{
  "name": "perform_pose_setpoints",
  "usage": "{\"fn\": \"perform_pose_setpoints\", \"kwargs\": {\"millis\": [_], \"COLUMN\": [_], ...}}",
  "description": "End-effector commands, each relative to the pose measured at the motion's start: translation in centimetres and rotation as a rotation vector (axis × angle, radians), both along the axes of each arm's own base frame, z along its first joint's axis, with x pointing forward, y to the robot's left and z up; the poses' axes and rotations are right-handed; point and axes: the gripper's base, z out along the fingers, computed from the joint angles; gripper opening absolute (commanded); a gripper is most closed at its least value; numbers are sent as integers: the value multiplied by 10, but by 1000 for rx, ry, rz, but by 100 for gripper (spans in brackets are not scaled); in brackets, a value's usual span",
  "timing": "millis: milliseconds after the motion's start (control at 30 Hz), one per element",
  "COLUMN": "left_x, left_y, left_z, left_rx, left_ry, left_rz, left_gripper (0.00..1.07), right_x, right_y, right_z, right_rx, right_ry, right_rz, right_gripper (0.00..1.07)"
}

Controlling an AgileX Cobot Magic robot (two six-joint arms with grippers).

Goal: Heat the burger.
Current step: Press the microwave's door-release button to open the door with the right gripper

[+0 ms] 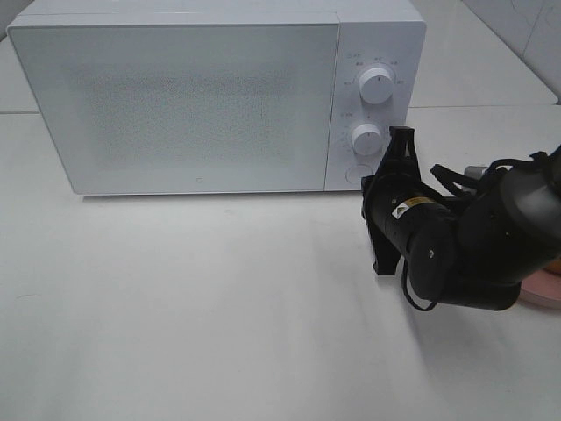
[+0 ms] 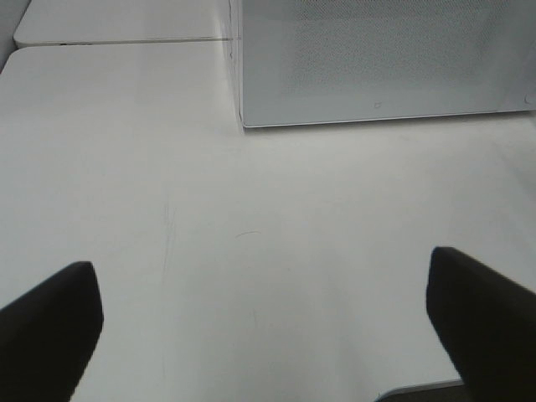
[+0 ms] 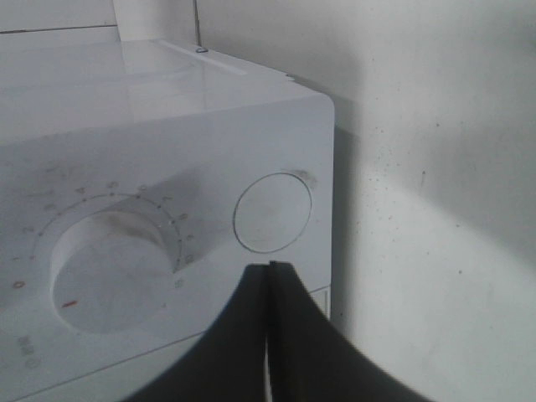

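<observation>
The white box microwave stands closed, burger still on the pink plate, mostly hidden behind the right arm; right gripper, fingers clenched, hovers at its round white button, left gripper spread empty above the white table.

Nothing can be read: dial markings on the microwave and the yellow sticker on the right arm look too blurred.

- This looks like a kitchen corner set up as a robot test bench.
- A boxy white microwave oven with round white dials stands on a plain white counter.
- More white counter with thin seams shows behind it.
- A black jointed robot arm reaches over the counter.
</observation>
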Motion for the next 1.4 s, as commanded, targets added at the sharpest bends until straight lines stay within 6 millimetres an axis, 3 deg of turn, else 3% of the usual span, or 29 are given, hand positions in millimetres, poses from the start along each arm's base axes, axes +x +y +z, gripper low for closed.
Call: {"fn": "perform_pose_setpoints", "kwargs": {"millis": [33,667,1400], "left_x": [-4,-4,-4], "left_y": [0,0,0], "left_z": [0,0,0], "left_rx": [1,1,1], "left_ry": [-24,-24,-24], "left_rz": [6,6,6], "left_gripper": [98,98,98], "right_x": [11,42,53], "right_y": [1,5,7], "right_z": [-1,-10,-14], "right_rx": [4,-8,-23], "right_ry": [-7,-7,-59], "right_rz": [12,10,-30], "right_gripper": [0,0,0]}}
